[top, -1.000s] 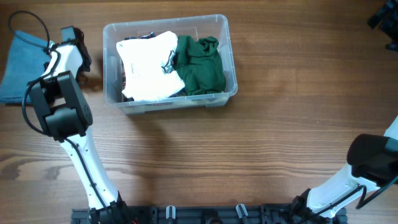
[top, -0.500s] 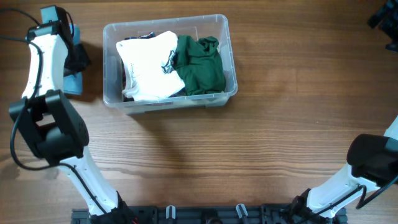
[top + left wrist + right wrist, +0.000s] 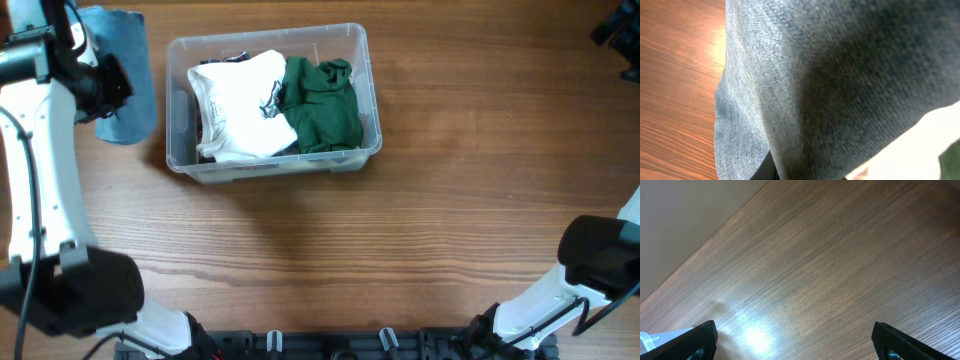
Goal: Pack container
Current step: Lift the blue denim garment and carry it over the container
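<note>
The container (image 3: 372, 100) is a clear plastic bin at the table's back centre. It holds a white garment (image 3: 240, 105) on its left and a green garment (image 3: 322, 105) on its right. Just left of the bin hangs a blue denim cloth (image 3: 125, 60), with my left gripper (image 3: 105, 85) shut on it. The blue denim cloth (image 3: 840, 75) fills the left wrist view and hides the fingers. My right gripper (image 3: 795, 340) stands open over bare wood, nothing between its fingers, and a clear corner of the container (image 3: 649, 341) shows at its left.
The wooden table (image 3: 430, 230) stretches in front of and to the right of the bin. My right arm's base (image 3: 590, 260) sits at the front right. A dark object (image 3: 620, 30) pokes in at the back right corner.
The blue cloth lay flat at the far left edge; my left gripper has lifted it and carried it right, close to the bin's left wall. The right gripper has stayed put.
</note>
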Controlling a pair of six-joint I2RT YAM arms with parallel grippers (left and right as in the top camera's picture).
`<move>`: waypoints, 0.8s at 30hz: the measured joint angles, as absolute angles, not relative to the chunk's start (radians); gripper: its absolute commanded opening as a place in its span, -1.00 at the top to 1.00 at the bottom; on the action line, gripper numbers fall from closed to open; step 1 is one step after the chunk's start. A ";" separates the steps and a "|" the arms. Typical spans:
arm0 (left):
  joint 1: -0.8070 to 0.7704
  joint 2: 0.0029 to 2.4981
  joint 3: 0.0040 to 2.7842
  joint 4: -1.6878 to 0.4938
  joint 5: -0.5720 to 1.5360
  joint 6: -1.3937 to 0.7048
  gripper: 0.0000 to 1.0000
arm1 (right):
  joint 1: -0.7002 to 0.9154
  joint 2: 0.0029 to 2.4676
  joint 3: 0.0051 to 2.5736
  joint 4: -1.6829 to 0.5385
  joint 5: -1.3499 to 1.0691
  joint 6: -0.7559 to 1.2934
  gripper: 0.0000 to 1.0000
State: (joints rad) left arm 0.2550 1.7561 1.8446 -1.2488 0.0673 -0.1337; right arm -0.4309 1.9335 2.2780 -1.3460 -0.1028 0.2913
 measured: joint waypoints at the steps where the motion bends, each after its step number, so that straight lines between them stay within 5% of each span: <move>1: 0.255 1.737 1.845 -1.254 0.086 -0.134 0.92 | -0.431 1.934 2.278 -1.346 -0.103 0.291 -0.99; 24: 0.071 1.617 1.843 -1.151 0.443 -0.148 0.92 | -0.431 1.934 2.278 -1.346 -0.103 0.291 -1.00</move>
State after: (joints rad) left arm 0.0708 1.6165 1.8435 -1.1507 0.4435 -0.1478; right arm -0.4309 1.9339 2.2784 -1.3460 -0.1028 0.2913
